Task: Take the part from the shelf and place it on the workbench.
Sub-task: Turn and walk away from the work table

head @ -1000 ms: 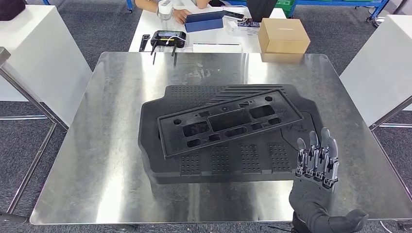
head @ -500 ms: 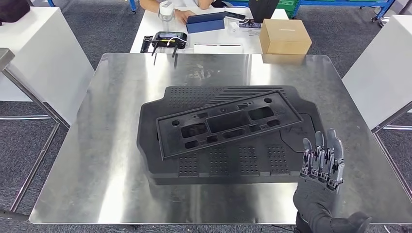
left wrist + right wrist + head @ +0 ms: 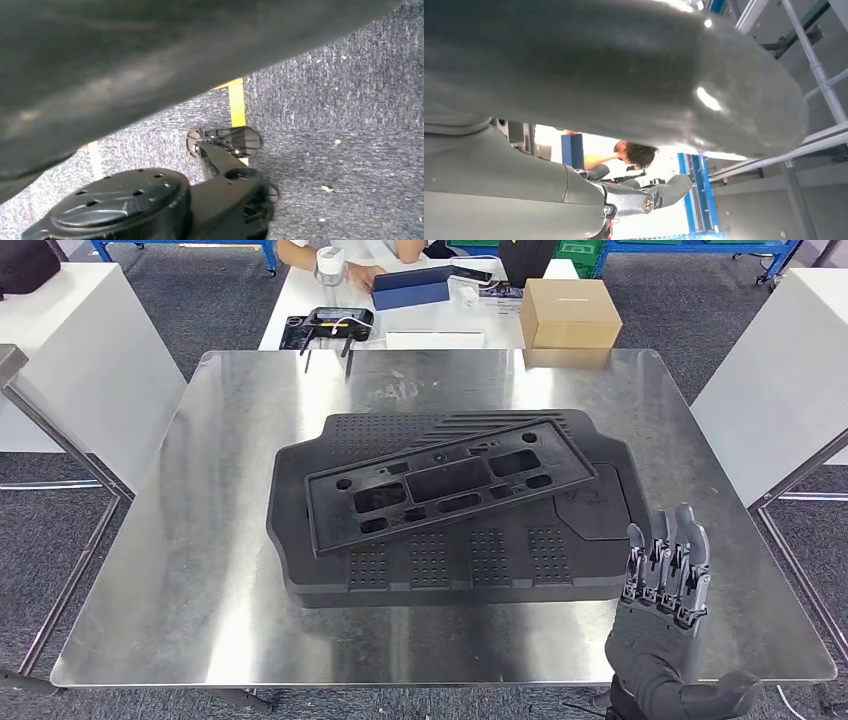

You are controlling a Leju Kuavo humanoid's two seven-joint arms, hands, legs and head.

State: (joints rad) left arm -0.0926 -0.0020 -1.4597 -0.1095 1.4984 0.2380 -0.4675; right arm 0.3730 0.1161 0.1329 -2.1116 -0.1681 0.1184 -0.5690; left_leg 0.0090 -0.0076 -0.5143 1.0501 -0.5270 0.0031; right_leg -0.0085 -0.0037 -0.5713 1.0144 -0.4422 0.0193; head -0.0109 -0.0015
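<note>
A flat black frame part (image 3: pixel 450 480) with several cut-outs lies tilted across a larger black perforated panel (image 3: pixel 450 562) in the middle of the steel workbench (image 3: pixel 200 540). My right hand (image 3: pixel 665 610) stands at the bench's near right corner, fingers straight up and apart, holding nothing and clear of both parts. In the right wrist view its thick grey thumb (image 3: pixel 624 75) fills the top, with darker fingers (image 3: pixel 664 189) extended. A blurred grey shape that looks like my left hand (image 3: pixel 125 65) hangs over the carpet; its fingers are not visible.
Behind the bench is a white table with a cardboard box (image 3: pixel 570 312), a black controller (image 3: pixel 325 325) and a blue tablet case, where a person's hand (image 3: pixel 362 276) rests. White cabinets (image 3: pixel 90 360) (image 3: pixel 780 370) flank the bench. Bare steel surrounds the black panel.
The whole picture has shifted a little left, so the camera moved. My right hand has barely moved, still holding nothing. The parts lie as before.
</note>
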